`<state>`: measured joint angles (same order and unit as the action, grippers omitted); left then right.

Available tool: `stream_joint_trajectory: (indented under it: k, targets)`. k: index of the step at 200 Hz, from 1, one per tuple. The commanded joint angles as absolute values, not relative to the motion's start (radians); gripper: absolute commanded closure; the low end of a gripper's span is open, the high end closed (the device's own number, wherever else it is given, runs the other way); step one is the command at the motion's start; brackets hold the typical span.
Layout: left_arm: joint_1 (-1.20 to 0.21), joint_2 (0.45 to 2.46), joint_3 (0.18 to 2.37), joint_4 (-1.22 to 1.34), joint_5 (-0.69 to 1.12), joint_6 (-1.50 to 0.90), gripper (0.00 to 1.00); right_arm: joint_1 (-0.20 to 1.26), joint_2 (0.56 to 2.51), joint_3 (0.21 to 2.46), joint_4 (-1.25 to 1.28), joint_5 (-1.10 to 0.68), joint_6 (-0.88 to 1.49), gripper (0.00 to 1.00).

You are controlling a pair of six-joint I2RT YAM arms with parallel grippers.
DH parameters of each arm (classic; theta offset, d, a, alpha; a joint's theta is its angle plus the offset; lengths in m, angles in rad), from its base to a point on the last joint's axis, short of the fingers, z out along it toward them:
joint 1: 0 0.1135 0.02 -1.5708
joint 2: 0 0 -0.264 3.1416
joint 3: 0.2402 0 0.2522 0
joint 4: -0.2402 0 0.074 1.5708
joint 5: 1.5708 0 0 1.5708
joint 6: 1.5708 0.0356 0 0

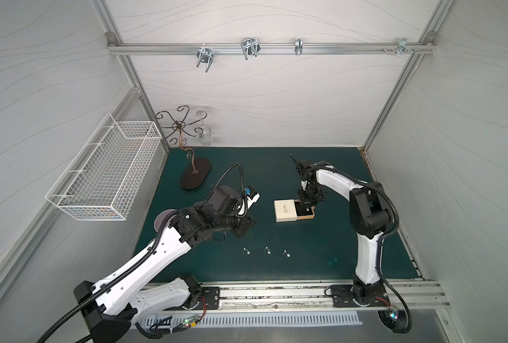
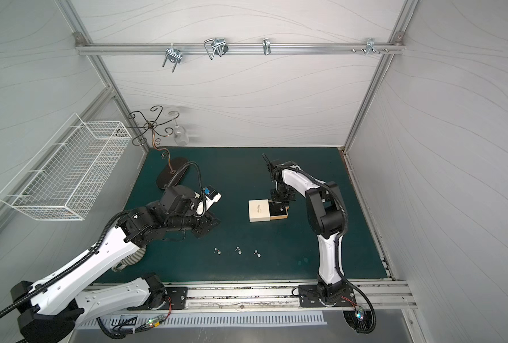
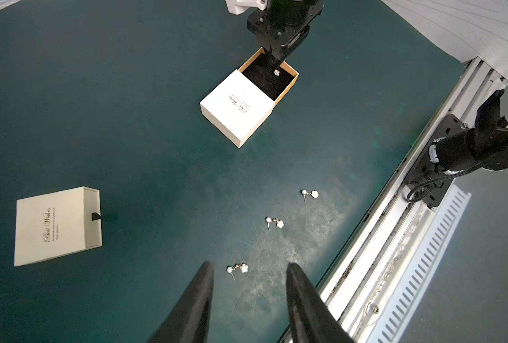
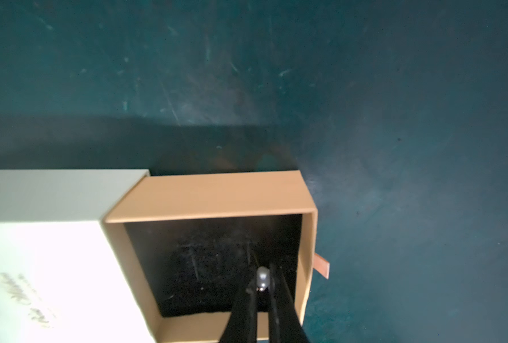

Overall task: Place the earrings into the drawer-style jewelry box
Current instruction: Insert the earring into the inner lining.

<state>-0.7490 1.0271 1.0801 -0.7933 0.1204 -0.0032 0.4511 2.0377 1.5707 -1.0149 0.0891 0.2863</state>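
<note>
Earrings: in both top views, 3 lie in a row on the green mat, in front of the jewelry box. The right gripper is down in its pulled-out drawer.
Left wrist: left gripper part open, empty. Only this view shows a 2nd box, lid reads "Best Wishes".
Right wrist: right gripper pinched shut on 4th earring, inside drawer.

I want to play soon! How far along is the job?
Done: the tan drawer of the white cardboard jewelry box is pulled open. In hand: the right gripper pinches one pearl drop earring above the drawer's black lining. To do: three matching earrings lie on the green mat, by the open left gripper.
</note>
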Motion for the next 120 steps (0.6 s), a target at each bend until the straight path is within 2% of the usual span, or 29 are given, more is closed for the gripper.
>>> stream_joint_trajectory:
  k: [1,120]
  targets:
    - [-0.752,1.014,1.088,-0.753,0.13,0.014,0.56,0.449,2.049,1.595,-1.052,0.078,0.269,0.96]
    - [-0.754,1.015,1.086,-0.753,0.133,0.013,0.55,0.451,2.049,1.596,-1.049,0.069,0.272,0.97]
